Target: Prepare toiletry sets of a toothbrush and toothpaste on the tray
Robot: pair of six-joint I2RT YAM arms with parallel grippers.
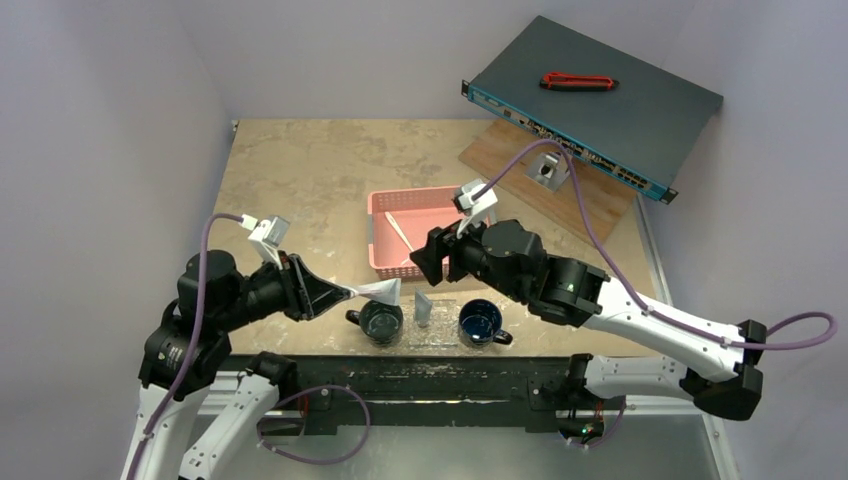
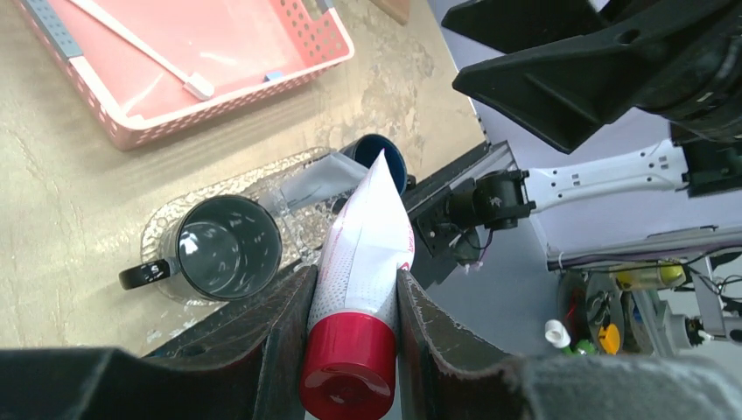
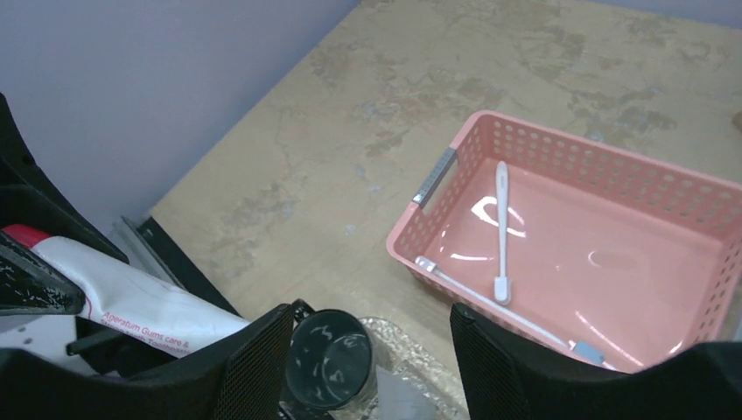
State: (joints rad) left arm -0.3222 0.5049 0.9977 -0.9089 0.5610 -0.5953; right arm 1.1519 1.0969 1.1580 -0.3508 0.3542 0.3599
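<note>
1. The left gripper point(image 2: 354, 276) is clamped on a white toothpaste point(image 2: 367, 227) tube just above its red cap point(image 2: 346, 374), holding it in the air over the front of the table point(image 1: 300, 170), beside the tray point(image 1: 432, 342).
2. The tube's long axis runs roughly level across the table. The cap faces the left arm, and the flat crimped end points right, toward the left mug point(image 1: 381, 322).
3. Red print on the tube reads "Ageratum Gums care &"; the rest is too small to read.
4. The clear tray carries two dark mugs, with a pale grey tube point(image 1: 423, 308) between them.
5. The right gripper point(image 3: 367, 319) hangs with its fingers spread wide and nothing between them, by the near edge of the pink basket point(image 3: 420, 249).
6. Two pale toothbrushes point(image 3: 501, 219) lie flat in the basket, one along its near wall.
</note>
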